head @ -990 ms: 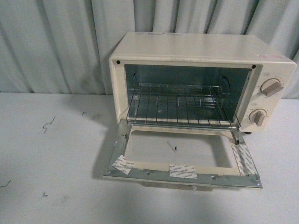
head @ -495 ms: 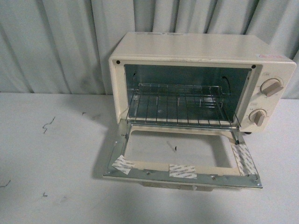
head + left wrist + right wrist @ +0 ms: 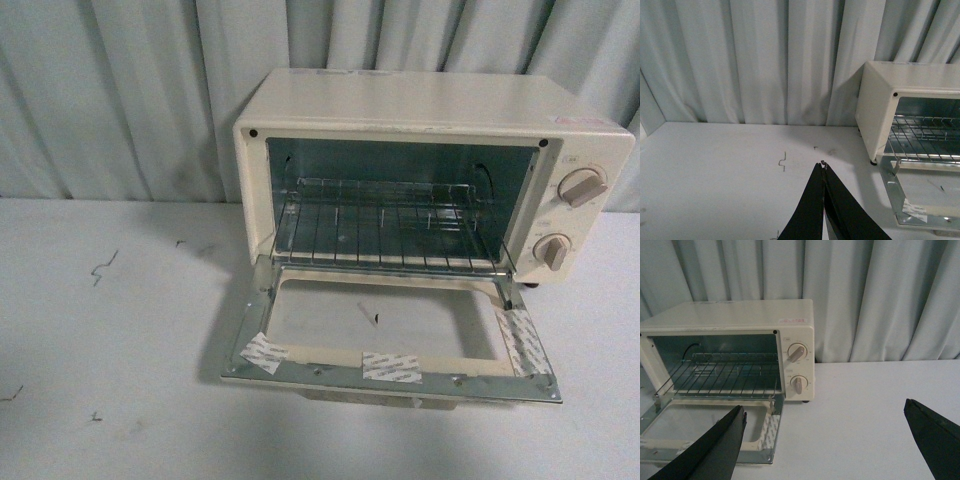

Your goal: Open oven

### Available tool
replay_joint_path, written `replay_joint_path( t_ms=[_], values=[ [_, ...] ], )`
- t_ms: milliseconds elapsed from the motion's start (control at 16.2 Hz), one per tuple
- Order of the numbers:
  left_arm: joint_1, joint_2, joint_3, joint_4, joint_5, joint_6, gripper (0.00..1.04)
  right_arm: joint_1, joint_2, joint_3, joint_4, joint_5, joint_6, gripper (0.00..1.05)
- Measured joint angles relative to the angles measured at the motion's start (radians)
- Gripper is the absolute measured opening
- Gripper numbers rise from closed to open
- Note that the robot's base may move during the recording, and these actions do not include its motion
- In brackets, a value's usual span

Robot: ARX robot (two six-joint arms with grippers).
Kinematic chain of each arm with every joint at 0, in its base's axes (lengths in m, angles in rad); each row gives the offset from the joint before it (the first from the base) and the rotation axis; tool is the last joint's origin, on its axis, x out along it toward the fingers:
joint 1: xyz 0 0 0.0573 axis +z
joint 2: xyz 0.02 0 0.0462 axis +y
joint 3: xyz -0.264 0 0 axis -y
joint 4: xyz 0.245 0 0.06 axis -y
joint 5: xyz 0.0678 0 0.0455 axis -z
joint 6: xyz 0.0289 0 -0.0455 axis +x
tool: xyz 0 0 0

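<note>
Lying clear of both jaws: oven [image 3: 420, 150]

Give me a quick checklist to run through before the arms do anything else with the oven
1. Oven door fully down: ok, it lies flat, cavity open.
2. Wire rack seated inside: ok, nothing on it.
3. Left gripper clear of the oven: ok, shut, empty, over bare table beside it.
4. Right gripper clear: ok, open, empty, in front of the oven, touching nothing.
5. Two knobs off: cannot tell, markings too small.
6. Tape strips on the door frame holding: cannot tell.
</note>
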Motion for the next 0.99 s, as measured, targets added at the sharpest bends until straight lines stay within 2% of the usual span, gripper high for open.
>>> replay_joint_path(
  t_ms=[62,186,495,990],
  values=[
    [0.0,-0.013,0.0,-0.01,0.0,0.0,0.02,0.0,0.0,0.0,0.0,0.0,0.0,0.98],
    [0.001,-0.17,0.001,-0.196,0.0,0.0,0.02,0.0,0.0,0.0,0.0,0.001,0.0,0.98],
    [0.002,-0.18,0.001,-0.189,0.001,0.0,0.03,0.0,0.0,0.0,0.0,0.0,0.0,0.98],
    [0.002,-0.18,0.001,-0.188,0.0,0.0,0.99,0.0,0.0,0.0,0.0,0.0,0.0,0.98]
  ],
)
